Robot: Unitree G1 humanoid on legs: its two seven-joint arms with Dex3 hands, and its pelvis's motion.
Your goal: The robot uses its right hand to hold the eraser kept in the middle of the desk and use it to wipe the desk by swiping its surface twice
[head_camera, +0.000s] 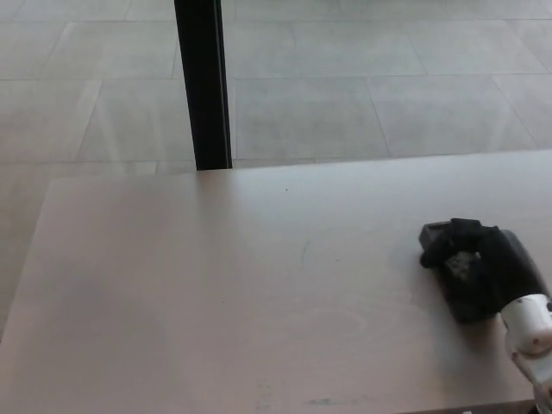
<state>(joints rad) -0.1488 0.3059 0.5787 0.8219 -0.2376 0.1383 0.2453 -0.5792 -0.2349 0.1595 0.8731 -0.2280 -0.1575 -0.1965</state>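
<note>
Here the eraser (448,276) lies under the right robot hand (483,263), gripped.

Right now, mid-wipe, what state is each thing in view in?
Eraser: flat on the desk, held, near the right edge of the view.
Right hand: shut on the eraser, fingers curled over its top.
Left hand: not in view.
Desk: bare except for the eraser and hand; faint marks on its surface.
Black post: upright behind the desk's far edge.
</note>
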